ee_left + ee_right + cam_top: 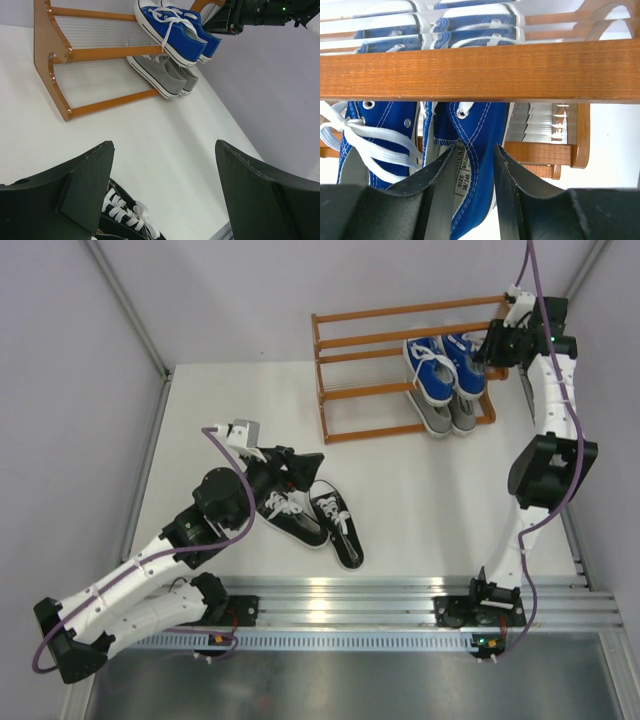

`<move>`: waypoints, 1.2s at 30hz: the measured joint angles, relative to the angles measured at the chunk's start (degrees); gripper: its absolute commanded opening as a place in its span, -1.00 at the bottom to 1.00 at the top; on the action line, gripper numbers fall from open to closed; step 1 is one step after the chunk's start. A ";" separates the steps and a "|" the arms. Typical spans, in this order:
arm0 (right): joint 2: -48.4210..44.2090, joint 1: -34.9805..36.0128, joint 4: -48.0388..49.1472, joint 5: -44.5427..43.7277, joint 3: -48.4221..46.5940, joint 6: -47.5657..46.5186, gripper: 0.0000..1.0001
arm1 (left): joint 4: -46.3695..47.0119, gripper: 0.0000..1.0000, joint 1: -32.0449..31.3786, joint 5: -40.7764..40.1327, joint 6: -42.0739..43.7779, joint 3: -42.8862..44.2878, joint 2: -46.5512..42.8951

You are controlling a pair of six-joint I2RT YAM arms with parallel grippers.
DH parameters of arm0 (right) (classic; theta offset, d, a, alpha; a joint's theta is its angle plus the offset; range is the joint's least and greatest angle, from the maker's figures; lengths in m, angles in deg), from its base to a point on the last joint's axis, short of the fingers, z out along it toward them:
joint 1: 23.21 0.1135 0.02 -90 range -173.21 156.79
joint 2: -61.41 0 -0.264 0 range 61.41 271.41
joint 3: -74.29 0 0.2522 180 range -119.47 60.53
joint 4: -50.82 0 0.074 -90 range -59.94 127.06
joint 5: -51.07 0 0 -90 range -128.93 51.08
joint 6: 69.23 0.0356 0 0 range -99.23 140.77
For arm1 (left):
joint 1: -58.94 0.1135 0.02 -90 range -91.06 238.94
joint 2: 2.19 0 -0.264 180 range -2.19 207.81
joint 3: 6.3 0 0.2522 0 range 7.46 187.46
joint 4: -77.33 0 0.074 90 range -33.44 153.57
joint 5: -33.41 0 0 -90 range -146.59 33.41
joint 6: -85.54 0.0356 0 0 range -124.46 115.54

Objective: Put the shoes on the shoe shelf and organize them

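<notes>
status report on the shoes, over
Left gripper open over black sneakers. Right gripper at heel of blue sneaker on shoe shelf, grip unclear. Grey pair shelved. Nothing blocking.

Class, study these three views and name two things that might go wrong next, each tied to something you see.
The right gripper straddles the heel of one blue shoe beneath a shelf rail; withdrawing might drag that overhanging shoe off. The open left gripper hovers above the black shoes, which lie close together; closing might snag laces or shove the neighbour.
</notes>
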 measured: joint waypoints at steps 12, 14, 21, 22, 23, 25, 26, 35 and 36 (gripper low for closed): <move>0.00 1.27 -0.37 -0.17 0.07 -2.23 -0.68 | 0.00 0.74 0.00 0.00 -0.09 -0.02 -0.07; 0.00 1.60 -0.61 -0.31 0.07 -2.71 -0.86 | 0.00 0.74 0.00 0.00 -0.11 -0.02 -0.09; 0.02 1.79 -1.11 -0.04 0.07 -5.05 -1.00 | -0.04 0.74 0.00 0.00 -0.31 -0.02 -0.35; 0.02 1.79 -1.16 0.15 0.07 -5.46 -1.00 | -0.04 0.74 0.00 0.00 -0.31 -0.02 -0.35; 0.02 1.79 -1.18 0.44 0.07 -5.79 -1.00 | -0.07 0.74 0.00 0.00 -0.33 -0.02 -0.35; 0.02 1.79 -1.36 1.36 0.07 -6.86 -1.00 | -0.07 0.74 0.00 0.00 -0.35 -0.02 -0.35; 0.02 1.79 -1.42 1.86 0.07 -7.45 -1.00 | -0.07 0.74 0.00 0.00 -0.37 -0.02 -0.35; 0.02 1.77 -2.40 6.43 0.07 -13.14 -1.00 | -0.07 0.74 0.00 0.02 -0.52 -0.02 -0.33; 0.02 1.77 -2.43 6.71 0.07 -13.60 -1.00 | -0.07 0.74 0.00 0.02 -0.52 -0.02 -0.31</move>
